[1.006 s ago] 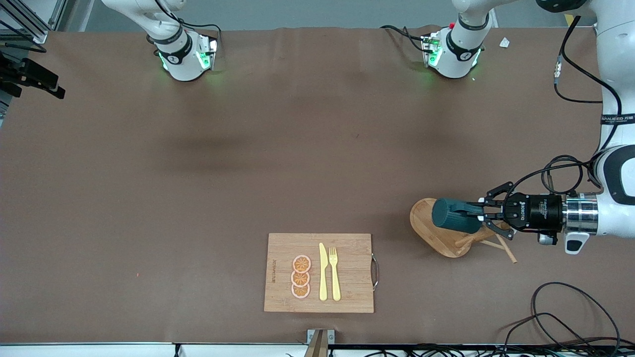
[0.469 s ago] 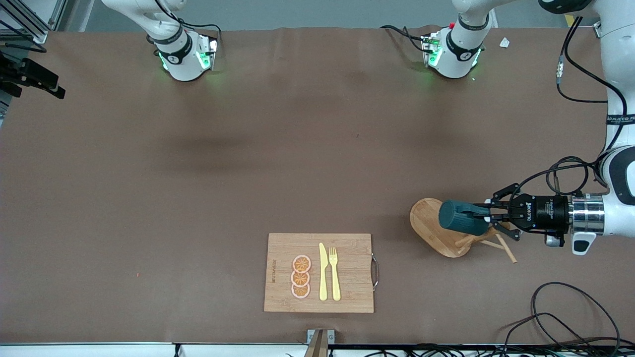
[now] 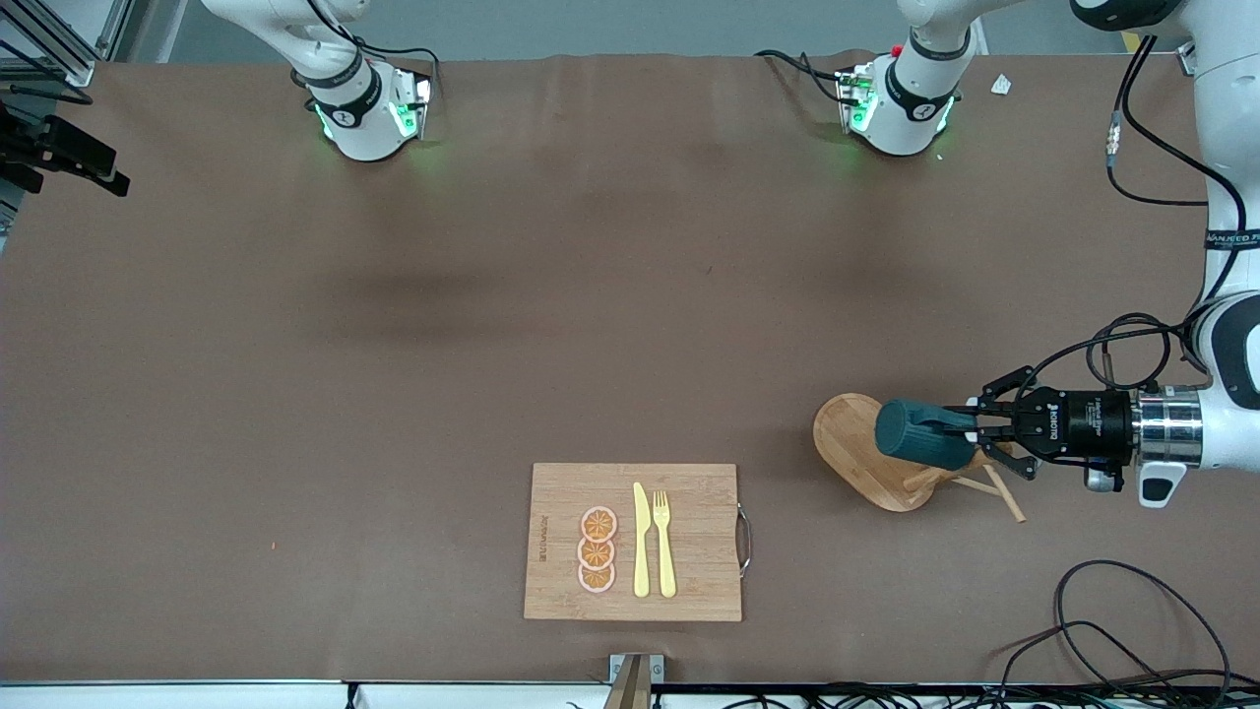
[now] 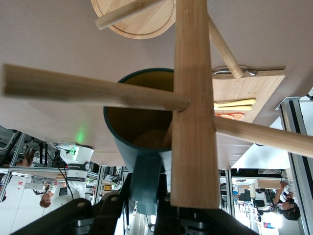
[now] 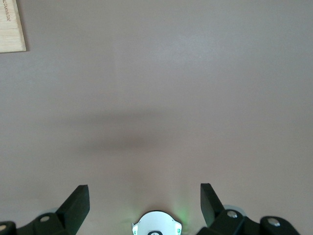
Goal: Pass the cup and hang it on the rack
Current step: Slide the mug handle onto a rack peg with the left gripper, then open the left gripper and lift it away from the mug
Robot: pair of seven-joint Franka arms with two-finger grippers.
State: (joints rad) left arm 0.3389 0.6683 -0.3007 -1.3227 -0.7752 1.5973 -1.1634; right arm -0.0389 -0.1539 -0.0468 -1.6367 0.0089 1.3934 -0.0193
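Note:
The dark teal cup [image 3: 920,433] lies on its side in the air over the rack's oval base [image 3: 849,440]. My left gripper [image 3: 960,426] is shut on the cup's handle. In the left wrist view the cup's yellow-orange mouth [image 4: 139,122] faces the camera, close beside the rack's central post [image 4: 195,98]. One peg [image 4: 88,88] crosses in front of the mouth. The handle [image 4: 146,178] sits between my left gripper's [image 4: 146,196] jaws. My right gripper [image 5: 145,203] is open and empty, high over bare table, at the top-left edge of the front view.
A bamboo cutting board [image 3: 699,591] with a yellow knife [image 3: 641,542], fork [image 3: 664,542] and orange slices [image 3: 597,549] lies near the front edge. Loose cables [image 3: 1112,611] lie at the left arm's end. The right arm's base [image 5: 156,226] shows below my right gripper.
My left gripper has drawn the cup a little toward the left arm's end of the table, closer to the rack's post. The right arm has not moved.

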